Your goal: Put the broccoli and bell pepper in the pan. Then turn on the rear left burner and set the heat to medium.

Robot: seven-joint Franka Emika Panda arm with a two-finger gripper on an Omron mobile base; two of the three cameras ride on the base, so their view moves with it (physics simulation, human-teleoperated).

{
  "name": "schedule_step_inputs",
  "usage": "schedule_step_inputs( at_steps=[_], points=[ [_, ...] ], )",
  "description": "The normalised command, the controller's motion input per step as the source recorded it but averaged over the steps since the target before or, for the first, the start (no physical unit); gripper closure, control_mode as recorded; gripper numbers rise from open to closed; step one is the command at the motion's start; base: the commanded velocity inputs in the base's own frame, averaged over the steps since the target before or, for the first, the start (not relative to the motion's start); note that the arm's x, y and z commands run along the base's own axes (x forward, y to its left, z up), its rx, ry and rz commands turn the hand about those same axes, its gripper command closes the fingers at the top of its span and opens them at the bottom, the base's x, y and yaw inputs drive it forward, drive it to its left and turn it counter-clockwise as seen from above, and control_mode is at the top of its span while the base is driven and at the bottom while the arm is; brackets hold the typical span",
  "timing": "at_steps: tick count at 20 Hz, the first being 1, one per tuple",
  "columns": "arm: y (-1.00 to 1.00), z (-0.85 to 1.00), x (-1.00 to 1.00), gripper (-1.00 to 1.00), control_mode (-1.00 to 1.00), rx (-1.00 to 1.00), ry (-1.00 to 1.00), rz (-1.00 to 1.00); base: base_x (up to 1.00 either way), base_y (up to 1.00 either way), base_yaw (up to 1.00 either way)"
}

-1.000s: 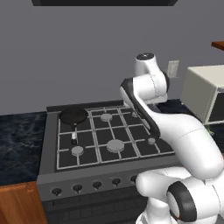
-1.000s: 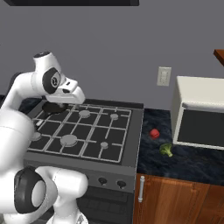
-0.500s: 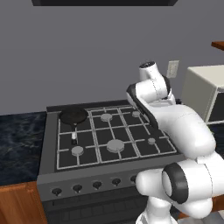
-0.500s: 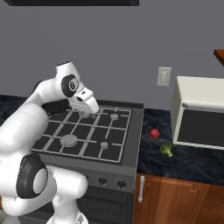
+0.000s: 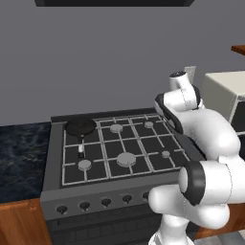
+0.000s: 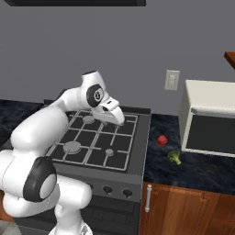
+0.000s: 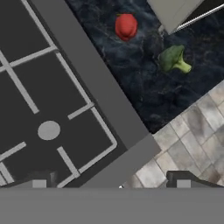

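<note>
Gripper (image 6: 120,120) over the stove (image 6: 133,151), empty, fingers apart; pepper (image 7: 126,25) at 12, broccoli (image 7: 173,58) at 1.

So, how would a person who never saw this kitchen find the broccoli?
Look at the dark counter between the stove and the white microwave. The broccoli lies near the counter's front; it is lumpy and green, while the bell pepper behind it is smooth and red.

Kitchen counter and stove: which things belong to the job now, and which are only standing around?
Belong to the job:
- broccoli, on the dark counter
- bell pepper, on the counter beside it
- pan, empty, on the rear left burner
- gripper, over the stove

Just standing about:
- microwave
- wall outlet
- stove knobs
- the other burner caps
</note>
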Motion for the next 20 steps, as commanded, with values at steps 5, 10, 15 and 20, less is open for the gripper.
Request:
schedule_step_inputs(
  at_steps=[5,10,15,20],
  points=[
    [-0.55,-0.08,0.00,-1.00,-1.00,0.01,0.01,0.16,0.00,0.00,0.00],
    [-0.63,0.00,-0.19,-1.00,-1.00,0.00,0.04,0.15,0.00,0.00,0.00],
    [-0.60,0.00,-0.42,-1.00,-1.00,0.04,0.00,0.19,0.00,0.00,0.00],
    [-0.31,-0.17,-0.17,-1.00,-1.00,0.03,0.00,0.00,0.00,0.00,0.00]
  ],
)
